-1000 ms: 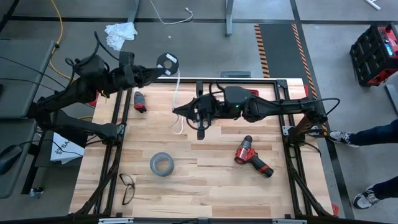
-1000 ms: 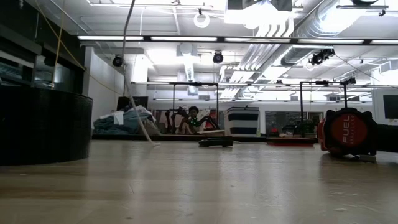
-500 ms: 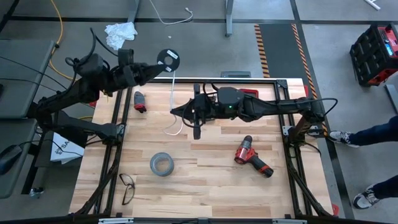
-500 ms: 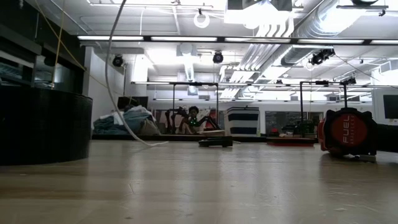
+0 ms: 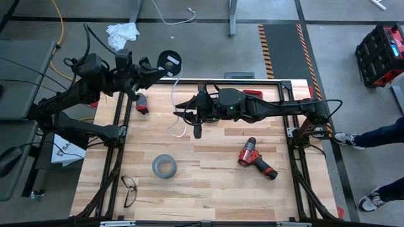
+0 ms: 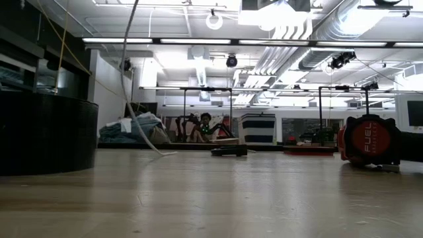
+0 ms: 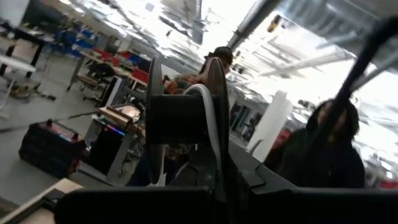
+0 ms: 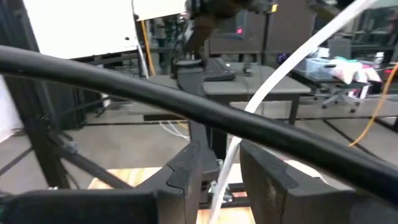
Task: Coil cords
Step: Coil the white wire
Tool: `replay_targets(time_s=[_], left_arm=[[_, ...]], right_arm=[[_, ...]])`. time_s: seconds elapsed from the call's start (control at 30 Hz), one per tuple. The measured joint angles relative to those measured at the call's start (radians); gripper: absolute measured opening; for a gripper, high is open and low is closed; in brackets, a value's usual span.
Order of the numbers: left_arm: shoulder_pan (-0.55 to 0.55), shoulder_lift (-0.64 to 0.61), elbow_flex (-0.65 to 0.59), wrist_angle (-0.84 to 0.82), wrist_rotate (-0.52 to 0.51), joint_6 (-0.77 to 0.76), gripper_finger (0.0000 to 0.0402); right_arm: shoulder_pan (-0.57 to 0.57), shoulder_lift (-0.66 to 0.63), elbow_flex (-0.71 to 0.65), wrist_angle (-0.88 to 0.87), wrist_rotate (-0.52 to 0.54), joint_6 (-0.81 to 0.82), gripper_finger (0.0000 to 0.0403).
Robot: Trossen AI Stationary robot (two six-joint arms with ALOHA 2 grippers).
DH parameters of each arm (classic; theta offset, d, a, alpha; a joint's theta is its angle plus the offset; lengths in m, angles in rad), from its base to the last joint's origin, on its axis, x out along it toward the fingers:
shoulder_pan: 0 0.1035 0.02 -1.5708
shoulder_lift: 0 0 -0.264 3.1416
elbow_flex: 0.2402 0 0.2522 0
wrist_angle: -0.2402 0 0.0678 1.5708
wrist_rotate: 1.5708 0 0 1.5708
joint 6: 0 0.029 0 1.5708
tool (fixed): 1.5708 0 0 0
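The small black spool (image 5: 169,61) with a white label hangs in the air past the table's far edge, with my left gripper (image 5: 153,67) shut on it. The left wrist view shows some white cord wound on the spool's hub (image 7: 202,102). From the spool the thin white cord (image 5: 177,88) runs down to my right gripper (image 5: 178,113) over the table's far middle. It passes between that gripper's open fingers (image 8: 225,165); whether it touches them I cannot tell. The cord's slack end (image 5: 175,131) loops on the table and shows in the low view (image 6: 157,151). My left gripper holds the spool from the table's left side, lifted clear, with its flat labelled face up in the high view. In the left wrist view the spool (image 7: 180,115) stands just beyond the fingers, whose dark bulk hides the place of contact.
A grey tape roll (image 5: 163,166) and a pair of glasses (image 5: 129,189) lie near the table's front left. A red drill (image 5: 255,159) lies to the right, and a small red and black tool (image 5: 141,103) at the far left. A person's legs (image 5: 379,135) stand beyond the right edge.
My left gripper has turned at the wrist, and the spool has turned with it above the far edge. My right gripper has rolled about its own axis while staying at the cord. The cord's slack loop has slid a little toward the table's left.
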Motion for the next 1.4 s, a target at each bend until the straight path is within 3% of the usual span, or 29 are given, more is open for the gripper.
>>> replay_targets(time_s=[0.43, 0.83, 1.4], left_arm=[[0.0, -0.107, 0.0, -0.054, 0.041, 0.072, 0.0001], [-0.012, -0.031, 0.0, 0.076, 0.111, 0.042, 0.0001], [-0.011, -0.006, 0.0, 0.072, 0.111, 0.021, 0.0001]], right_arm=[[-0.047, -0.014, 0.135, -0.081, -0.04, 0.086, 0.0106], [-0.093, -0.002, 0.151, -0.031, -0.04, 0.112, 0.0115], [-0.106, 0.003, 0.151, -0.014, -0.128, 0.044, 0.0114]])
